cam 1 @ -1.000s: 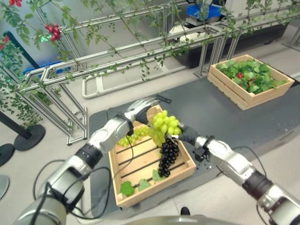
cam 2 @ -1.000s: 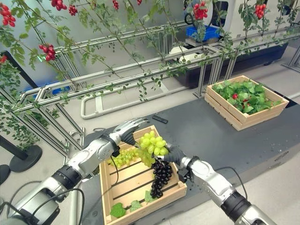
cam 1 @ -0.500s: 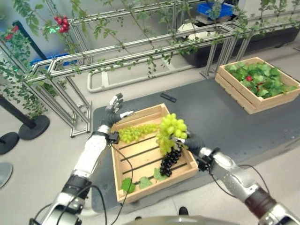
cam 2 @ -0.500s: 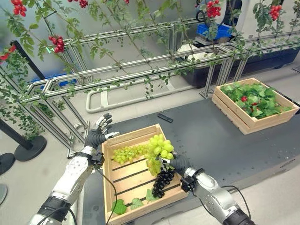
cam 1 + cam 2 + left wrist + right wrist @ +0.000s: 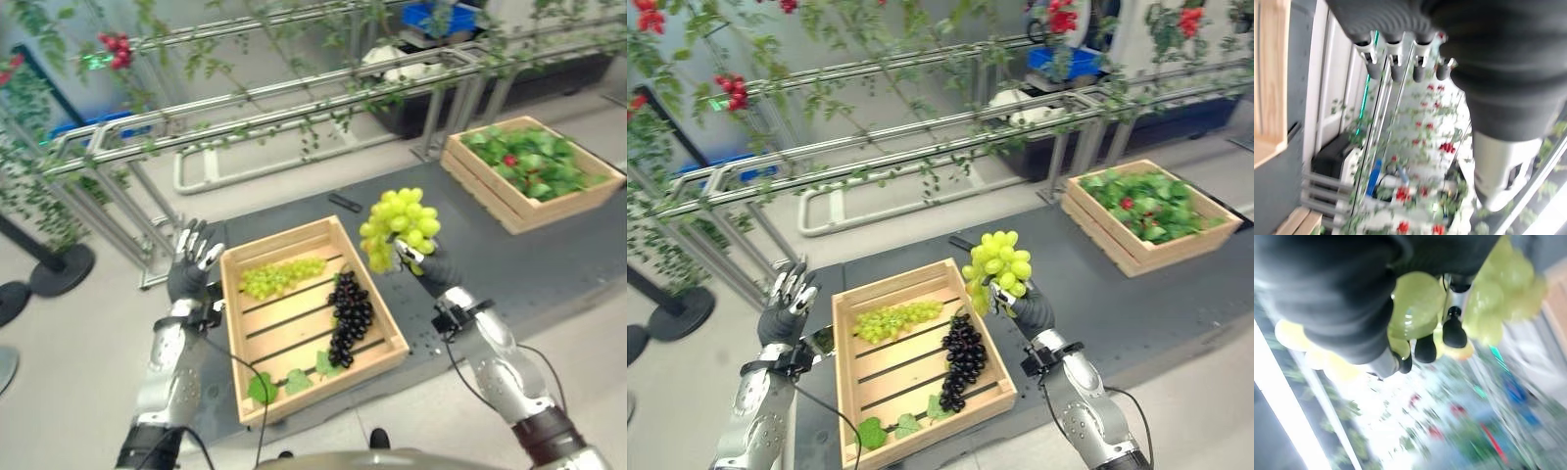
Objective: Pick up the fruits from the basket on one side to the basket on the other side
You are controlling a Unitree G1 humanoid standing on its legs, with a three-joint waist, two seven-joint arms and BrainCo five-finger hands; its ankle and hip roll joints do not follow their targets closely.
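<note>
Green grapes sit clamped in our right hand, above the near crate's right edge — our left hand spread wide, holding nothing.

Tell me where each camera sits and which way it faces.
Left eye, right eye: on the head, looking down at the near crate; both arms show, right hand holding the green grape bunch, left hand open beside the crate.
Left wrist: along the open left hand toward the vine racks.
Right wrist: along the right hand at the bunch.
Shared: the bunch, in the eye and right wrist views.
</note>
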